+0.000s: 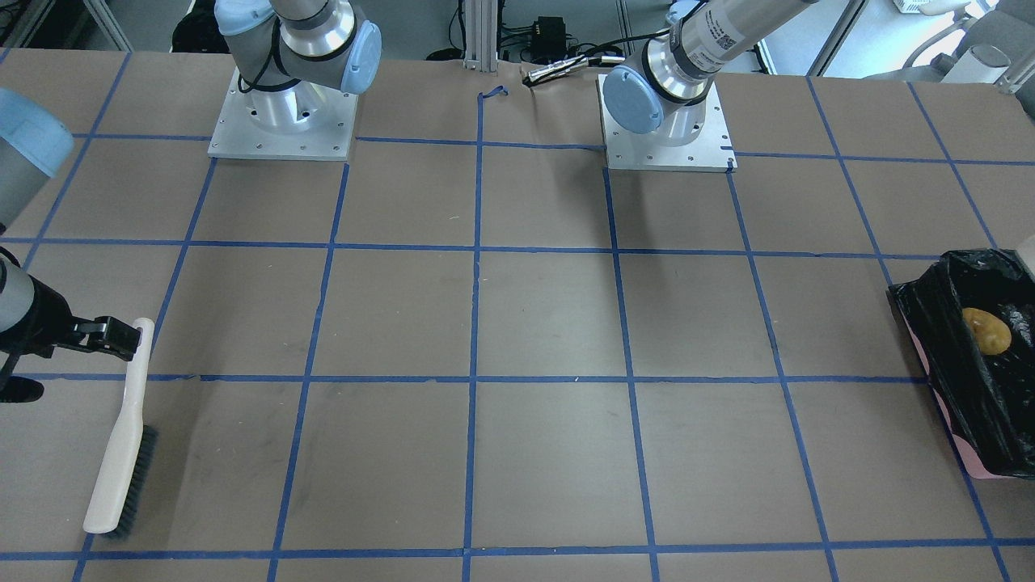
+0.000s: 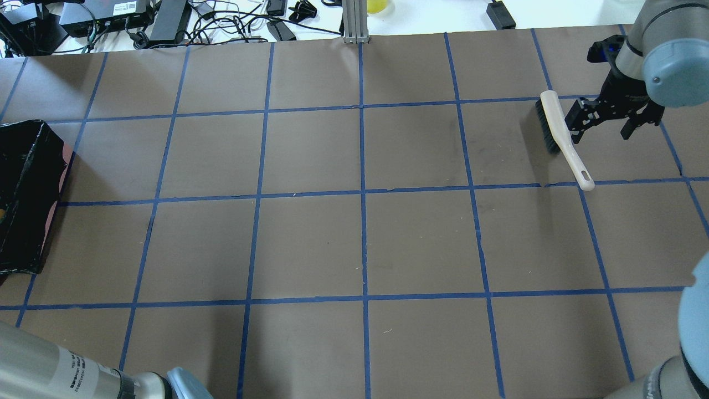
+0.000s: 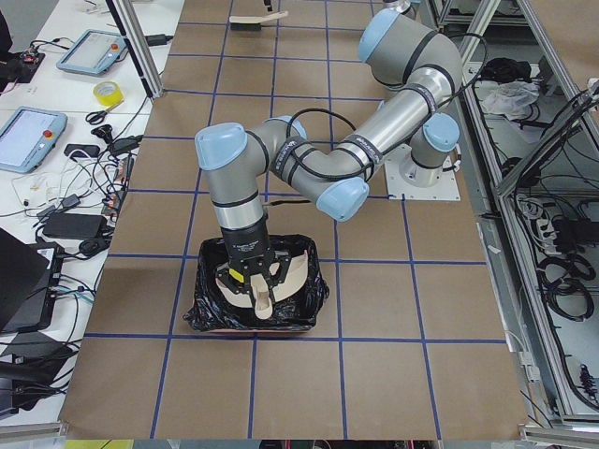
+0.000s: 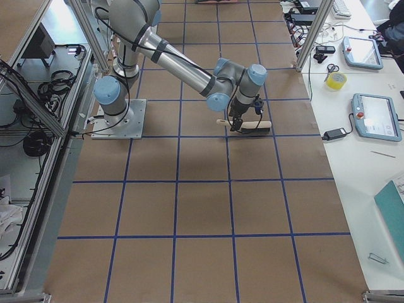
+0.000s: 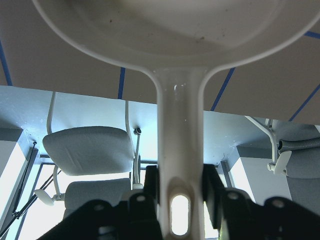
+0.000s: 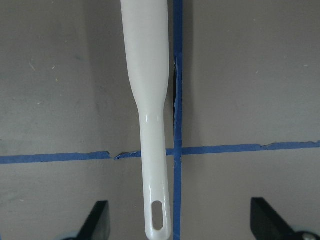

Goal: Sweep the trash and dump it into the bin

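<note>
The bin (image 1: 930, 331), a pink box lined with a black bag, sits at the table's end; it also shows in the overhead view (image 2: 33, 166) and the exterior left view (image 3: 206, 304). The orange-brown lump (image 1: 986, 330) lies inside it. The rind slice and the sponge are hidden. My left gripper (image 5: 180, 185) is shut on the handle of the beige dustpan (image 5: 175, 30) and holds it tilted over the bin (image 3: 267, 285). My right gripper (image 2: 602, 124) is open above the handle of the white brush (image 2: 562, 138), which lies on the table (image 6: 150, 100).
The brown table has a blue tape grid (image 1: 477, 380). Both arm bases (image 1: 283, 121) stand at the robot's side. Cables and boxes (image 2: 138, 22) lie beyond the far edge. The brush also shows at the other end of the table (image 1: 121, 453).
</note>
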### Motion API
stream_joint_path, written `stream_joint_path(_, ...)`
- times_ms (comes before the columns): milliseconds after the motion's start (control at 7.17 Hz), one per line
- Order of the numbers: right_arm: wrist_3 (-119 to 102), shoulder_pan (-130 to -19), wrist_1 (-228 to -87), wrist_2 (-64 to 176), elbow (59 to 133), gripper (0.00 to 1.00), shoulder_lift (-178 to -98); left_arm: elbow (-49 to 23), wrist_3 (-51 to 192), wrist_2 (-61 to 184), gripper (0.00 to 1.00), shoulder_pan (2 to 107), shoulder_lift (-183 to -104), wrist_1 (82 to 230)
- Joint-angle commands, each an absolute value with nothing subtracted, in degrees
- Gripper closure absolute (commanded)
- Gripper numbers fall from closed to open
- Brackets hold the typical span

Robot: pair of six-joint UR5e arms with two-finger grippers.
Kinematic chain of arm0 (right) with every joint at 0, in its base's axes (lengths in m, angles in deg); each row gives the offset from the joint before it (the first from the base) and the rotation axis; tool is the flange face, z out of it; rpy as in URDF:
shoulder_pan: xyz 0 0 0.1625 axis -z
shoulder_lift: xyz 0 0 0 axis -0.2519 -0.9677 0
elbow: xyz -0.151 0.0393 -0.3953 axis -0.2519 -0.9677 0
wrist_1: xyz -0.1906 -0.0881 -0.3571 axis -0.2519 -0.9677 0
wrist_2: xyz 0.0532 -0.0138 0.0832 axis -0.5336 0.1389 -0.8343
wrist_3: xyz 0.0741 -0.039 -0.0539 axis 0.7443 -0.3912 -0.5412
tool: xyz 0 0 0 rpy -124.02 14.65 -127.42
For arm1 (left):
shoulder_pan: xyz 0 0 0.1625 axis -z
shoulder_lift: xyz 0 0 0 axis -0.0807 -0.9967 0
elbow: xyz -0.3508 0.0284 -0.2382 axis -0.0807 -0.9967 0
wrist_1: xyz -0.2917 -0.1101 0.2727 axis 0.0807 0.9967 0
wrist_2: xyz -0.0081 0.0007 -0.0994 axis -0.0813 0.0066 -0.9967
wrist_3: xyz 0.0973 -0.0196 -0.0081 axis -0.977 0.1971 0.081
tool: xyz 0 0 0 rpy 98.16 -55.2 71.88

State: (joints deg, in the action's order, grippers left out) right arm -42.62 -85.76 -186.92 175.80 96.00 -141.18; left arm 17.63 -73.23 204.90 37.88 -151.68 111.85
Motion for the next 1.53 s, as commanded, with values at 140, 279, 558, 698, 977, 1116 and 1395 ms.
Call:
stream_joint_path(140, -42.5, -85.8, -182.6, 175.5, 95.8, 0.00, -145.6, 8.8, -72.0, 208.8, 0.88, 40.1, -146.8, 106.7)
stream_joint_path(279, -42.4, -85.8, -182.8, 175.3, 95.9, 0.00, -145.8, 5.1, -72.1, 208.7, 0.88, 40.0, -145.3, 102.9)
stream_joint_path(558, -42.5, -86.2, -180.3, 175.2, 95.2, 0.00, -148.3, 3.0, -72.4, 208.8, 0.88, 40.0, -143.3, 101.7)
stream_joint_path(698, -39.3, -86.5, -178.7, 173.4, 95.2, 0.00, -148.3, 3.3, -72.4, 209.3, 0.88, 40.0, -143.0, 101.6)
stream_joint_path(977, -38.2, -90.3, -175.8, 173.2, 94.3, 0.00, -151.9, 2.5, -71.9, 211.6, 0.88, 40.0, -143.7, 96.5)
stream_joint_path(1116, -35.8, -93.7, -175.4, 173.1, 93.4, 0.00, -154.2, 1.8, -71.9, 211.6, 0.88, 40.0, -143.6, 95.3)
stream_joint_path(1395, -30.5, -99.1, -175.3, 168.5, 93.2, 0.00, -155.1, 1.2, -71.8, 211.7, 0.88, 40.0, -143.5, 95.1)
